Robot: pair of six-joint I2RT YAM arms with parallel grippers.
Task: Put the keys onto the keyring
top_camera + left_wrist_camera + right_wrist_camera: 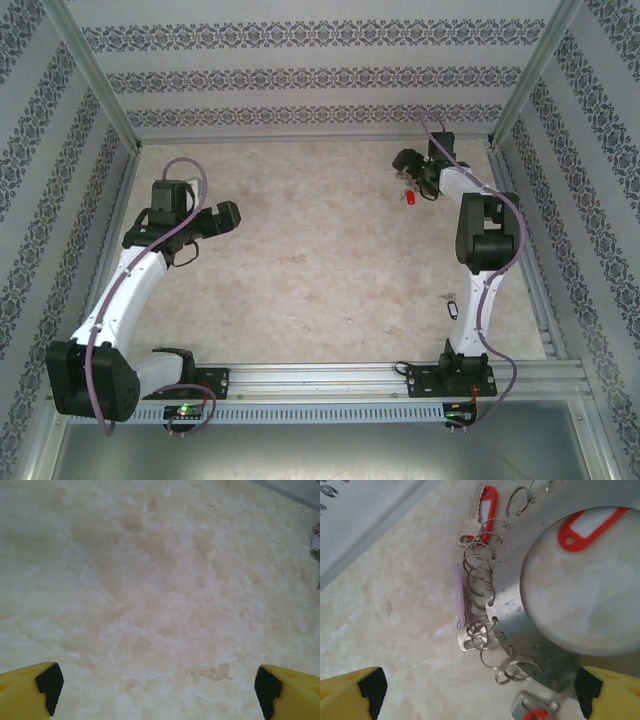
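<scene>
The flat silvery metal doughnut keyring [512, 625], its rim hung with small wire split rings [477, 575], lies at the right of the right wrist view. It looks light, stiff and slippery, best pinched across its outer edge. A silver key with a red oblong tag [480, 515] lies at upper centre, long axis near vertical, blade toward the top edge. The right gripper [479, 692] hangs wide open and empty, as does the left gripper [155, 687] over the pale marble table [150, 580]
</scene>
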